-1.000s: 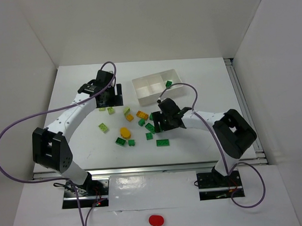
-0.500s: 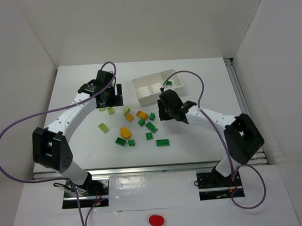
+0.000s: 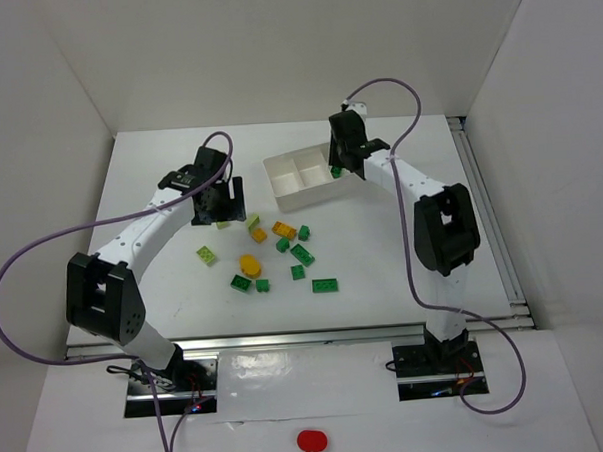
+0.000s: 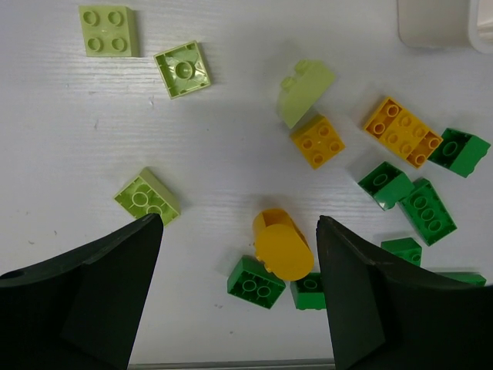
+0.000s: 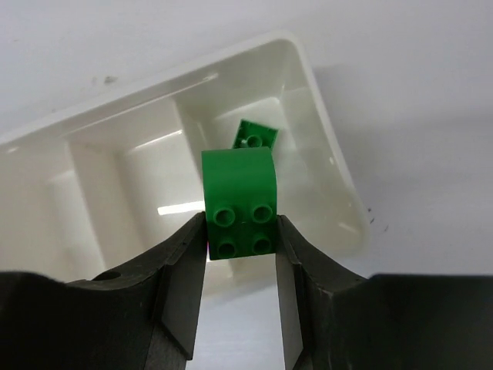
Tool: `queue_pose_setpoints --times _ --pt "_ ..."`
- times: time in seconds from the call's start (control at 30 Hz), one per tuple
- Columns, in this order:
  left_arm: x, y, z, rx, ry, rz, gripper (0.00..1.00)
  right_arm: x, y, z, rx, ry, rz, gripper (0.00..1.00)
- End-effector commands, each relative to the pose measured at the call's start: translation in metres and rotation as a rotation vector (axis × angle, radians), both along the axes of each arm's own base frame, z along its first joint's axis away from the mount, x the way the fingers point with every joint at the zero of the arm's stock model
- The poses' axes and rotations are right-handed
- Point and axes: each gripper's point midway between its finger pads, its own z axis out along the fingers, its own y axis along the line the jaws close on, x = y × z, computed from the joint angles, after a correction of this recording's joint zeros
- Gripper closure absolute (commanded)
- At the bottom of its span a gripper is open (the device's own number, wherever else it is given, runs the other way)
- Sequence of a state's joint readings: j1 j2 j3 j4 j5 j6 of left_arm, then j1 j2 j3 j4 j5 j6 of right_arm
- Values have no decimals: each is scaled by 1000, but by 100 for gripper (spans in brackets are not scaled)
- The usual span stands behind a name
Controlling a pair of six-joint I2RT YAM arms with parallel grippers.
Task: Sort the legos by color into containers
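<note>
Lego in hand: a dark green brick [image 5: 239,185], glossy, four studs facing the camera and a curved back; the right gripper [image 5: 240,240] has its black jaws closed on the brick's flanks
Why there: held above the end compartment of the tray [image 5: 327,139], where a second green brick [image 5: 256,136] already lies; dropping it in with its colour looks like the step in hand
Tray: white, thin-walled plastic with rounded corners; three cells side by side; the other two appear empty
Left gripper [image 4: 239,223]: jaws spread wide, gripping nothing; it hovers over the loose pile, placed for a pick
Loose legos: lime bricks [image 4: 108,31], orange bricks [image 4: 402,131], green bricks [image 4: 258,281] and a rounded orange-yellow piece [image 4: 282,247]; all scattered on the white matte table [image 4: 77,154], outside the tray; most of the sort looks undone
</note>
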State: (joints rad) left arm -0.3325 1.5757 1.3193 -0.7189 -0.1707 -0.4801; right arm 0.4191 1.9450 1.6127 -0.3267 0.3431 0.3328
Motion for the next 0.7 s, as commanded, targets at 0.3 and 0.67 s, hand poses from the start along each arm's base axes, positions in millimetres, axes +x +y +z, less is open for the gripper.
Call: queue_pose_setpoints --times 0.3,0.67 --pt "-3 3 15 -10 -27 27 10 -12 3 42 7 -88 -3 23" --pt "3 11 15 40 -33 46 10 -190 60 -42 13 160 374 20"
